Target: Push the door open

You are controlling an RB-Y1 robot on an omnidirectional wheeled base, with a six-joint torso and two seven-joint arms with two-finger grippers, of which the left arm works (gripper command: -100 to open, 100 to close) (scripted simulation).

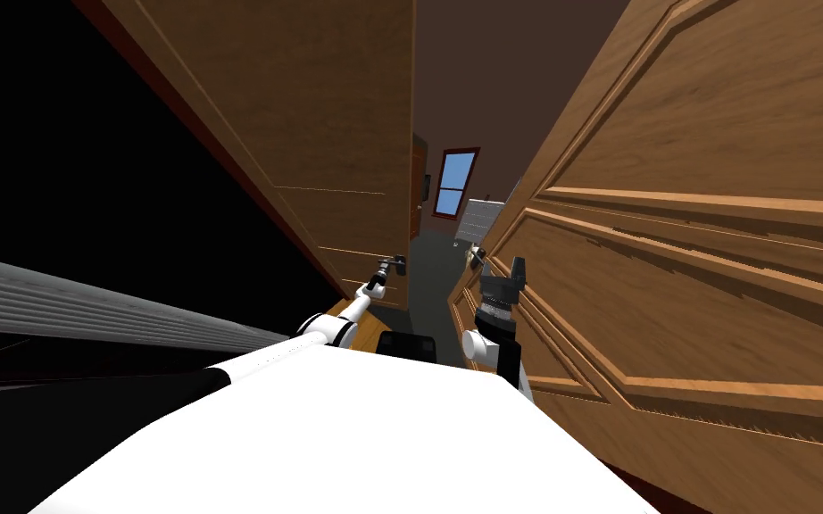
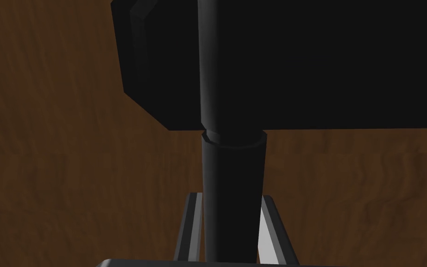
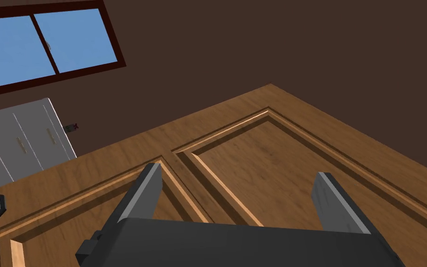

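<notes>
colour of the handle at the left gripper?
Black handle, brown wooden door behind; clearest in left wrist view.

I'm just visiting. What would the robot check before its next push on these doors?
1. The left end effector grips the left door by its dark handle: ok, fingers press its sides.
2. The right end effector is open: ok.
3. It touches the right door: cannot tell.
4. Gap between the doors: ok, both ajar.
5. Way beyond free: cannot tell; a grey cabinet stands under the window.
</notes>
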